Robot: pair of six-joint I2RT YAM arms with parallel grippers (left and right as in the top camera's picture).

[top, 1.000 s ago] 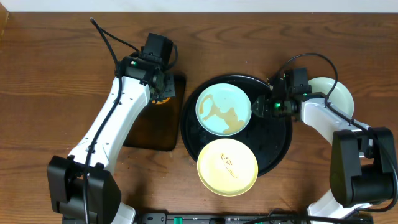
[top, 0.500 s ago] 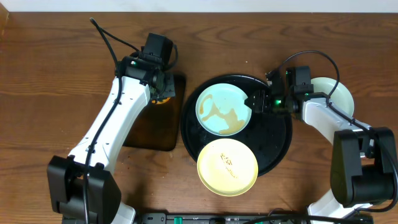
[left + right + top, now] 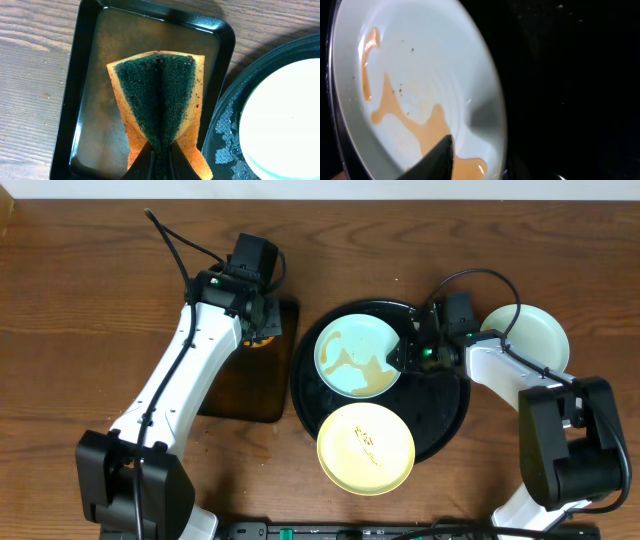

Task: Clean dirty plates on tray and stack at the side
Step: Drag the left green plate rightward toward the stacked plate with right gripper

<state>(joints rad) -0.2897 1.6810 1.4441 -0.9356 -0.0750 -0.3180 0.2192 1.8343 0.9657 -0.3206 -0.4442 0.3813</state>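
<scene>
the black round tray (image 3: 445,415) holds the sauce-smeared pale blue plate (image 3: 358,360) and the pale yellow plate (image 3: 366,447), which overhangs its near rim. the whitish-mint plate (image 3: 535,335) lies on the bench (image 3: 80,300), right of the tray. the right gripper (image 3: 402,357) is at the blue plate's rim; how wide its jaws stand, i cannot tell. the left gripper (image 3: 160,152) pinches a folded sponge (image 3: 160,95) over the brown tray (image 3: 90,75).

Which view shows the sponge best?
Left wrist: the sponge is mid-frame, its green face folded and pinched in the left gripper, over the rectangular tray. Overhead shows only an orange sliver under that gripper. Right wrist shows none.
</scene>
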